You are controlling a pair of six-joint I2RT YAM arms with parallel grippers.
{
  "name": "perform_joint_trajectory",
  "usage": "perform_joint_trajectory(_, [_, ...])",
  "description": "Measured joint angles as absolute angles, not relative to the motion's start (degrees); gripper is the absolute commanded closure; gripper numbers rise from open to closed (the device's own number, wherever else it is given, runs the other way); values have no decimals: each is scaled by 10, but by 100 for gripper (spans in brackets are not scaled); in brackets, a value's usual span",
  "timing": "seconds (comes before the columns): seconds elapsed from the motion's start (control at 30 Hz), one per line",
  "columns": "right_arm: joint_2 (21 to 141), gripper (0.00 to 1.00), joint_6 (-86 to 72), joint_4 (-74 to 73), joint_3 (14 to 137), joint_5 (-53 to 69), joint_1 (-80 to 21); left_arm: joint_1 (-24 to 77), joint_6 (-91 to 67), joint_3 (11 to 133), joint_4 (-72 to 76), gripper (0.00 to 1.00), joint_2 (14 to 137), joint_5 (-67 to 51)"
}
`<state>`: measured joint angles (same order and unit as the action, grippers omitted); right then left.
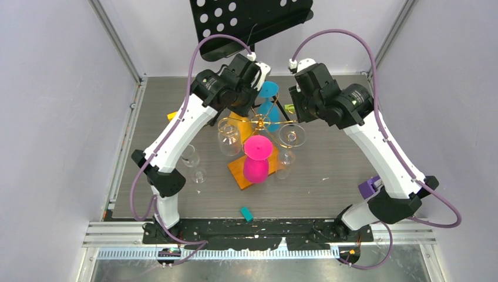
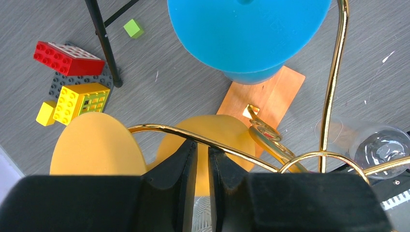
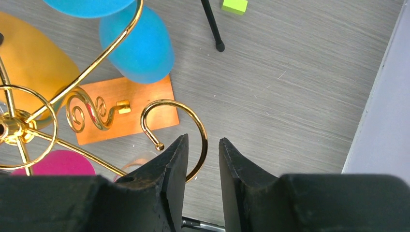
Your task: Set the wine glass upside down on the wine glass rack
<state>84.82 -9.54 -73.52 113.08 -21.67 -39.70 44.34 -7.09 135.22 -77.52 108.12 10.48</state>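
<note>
Two claws meet over the wine glass rack point(image 1: 259, 122), which stands on its orange base in the middle of the worktop point(image 1: 340, 158), between the arms. The left claw point(image 2: 202, 145) has its fingers almost together, with only a narrow slit between them. A gold arm of the rack crosses right at the tips and a yellow wine glass point(image 2: 96, 145) sits just beneath, but whether the fingers pinch anything I cannot tell. The right claw point(image 3: 203, 141) has its fingers apart, and a curled gold hook of the rack passes through the gap between them.

A blue glass point(image 2: 246, 34) is at the rack's far side, and a pink glass point(image 1: 257, 157) hangs foot-up at the near side, over the base. Clear glasses flank the rack – one to the left point(image 1: 229, 136), one to the right point(image 1: 292, 135). Toy bricks point(image 2: 67, 58) lie on the worktop beyond the left claw, beside a leg of the black music stand point(image 1: 246, 17)
</note>
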Motion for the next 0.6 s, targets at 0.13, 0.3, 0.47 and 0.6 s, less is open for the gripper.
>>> perform_joint_trajectory(0.13, [849,67,-91,-730,1113,-205,-396,443,-71,1352,-774,82,1081,103])
perform_joint_trajectory(0.3, [847,69,-91,-717,1095,-200,-396,443,-71,1352,-774,82,1081,100])
perform_joint_trajectory(0.47, [834,66,-95,-706,1078,-196,-395,444,-71,1359,-775,82,1082,98])
perform_joint_trajectory(0.6, [818,64,-101,-703,1066,-193,-395,444,-71,1374,-773,82,1093,98])
